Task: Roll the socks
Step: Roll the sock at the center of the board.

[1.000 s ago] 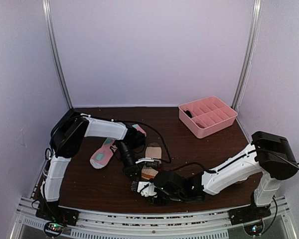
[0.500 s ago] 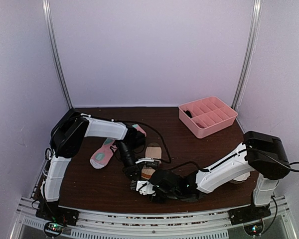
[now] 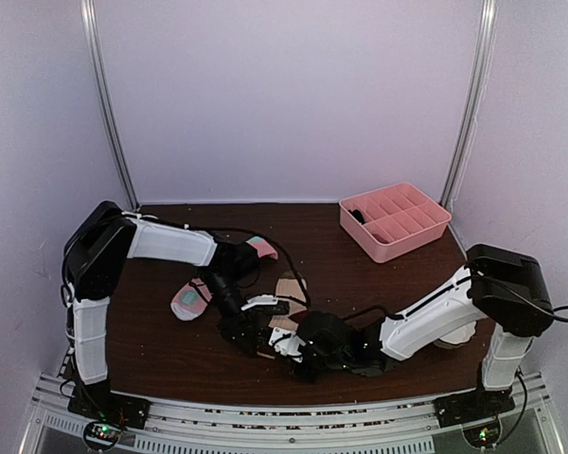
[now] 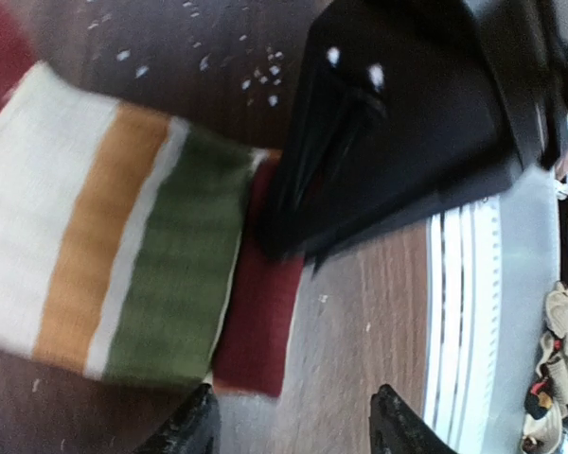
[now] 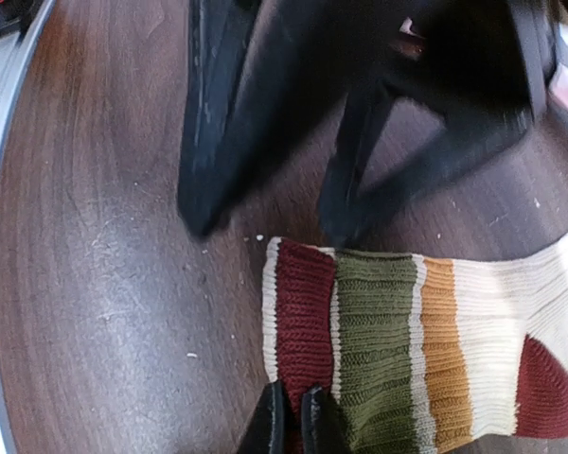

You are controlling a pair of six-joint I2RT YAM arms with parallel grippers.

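The beige sock (image 5: 435,359) lies flat on the table, banded maroon, green, orange and cream, and also shows in the top view (image 3: 289,287). My right gripper (image 5: 291,426) is shut on the near edge of its maroon cuff (image 5: 303,312). My left gripper (image 4: 293,435) is open, its fingertips (image 4: 185,430) just off the maroon cuff end (image 4: 256,331), with bare wood between them. From above, the left gripper (image 3: 253,328) and right gripper (image 3: 289,342) sit close together at the sock's near end. The pink sock (image 3: 190,299) lies to the left.
A pink divided tray (image 3: 395,219) stands at the back right of the wooden table (image 3: 170,350). The right gripper's black body (image 4: 407,123) looms just beyond the left fingers. The table's metal front rail (image 4: 464,312) runs close by.
My left gripper has opened, let go of the sock's cuff and drawn back a little. My right gripper has closed on the maroon cuff.
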